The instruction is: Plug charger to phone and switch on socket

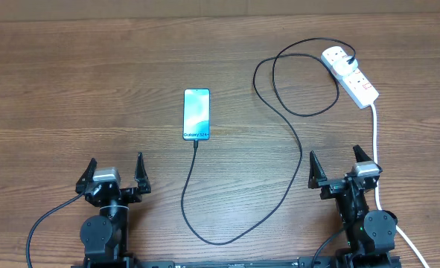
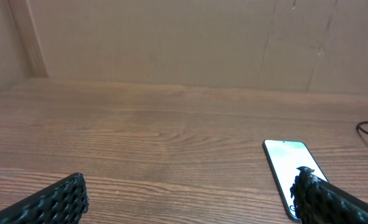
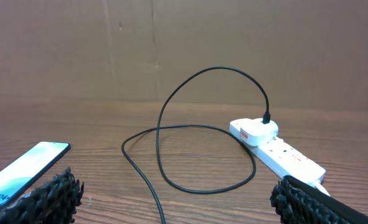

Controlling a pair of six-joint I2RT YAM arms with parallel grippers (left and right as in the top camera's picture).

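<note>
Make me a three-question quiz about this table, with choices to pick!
1. Where on the table is the power strip?
A. far right
B. near left corner
C. in the middle

2. What colour is the thin cable?
A. red
B. black
C. yellow

3. How are the left tool and the right tool?
A. both shut
B. one holding something
C. both open and empty

Answers: 1 A, it lies at the far right side; 2 B, it shows black against the wood; 3 C, the fingers stand wide apart with nothing between.
</note>
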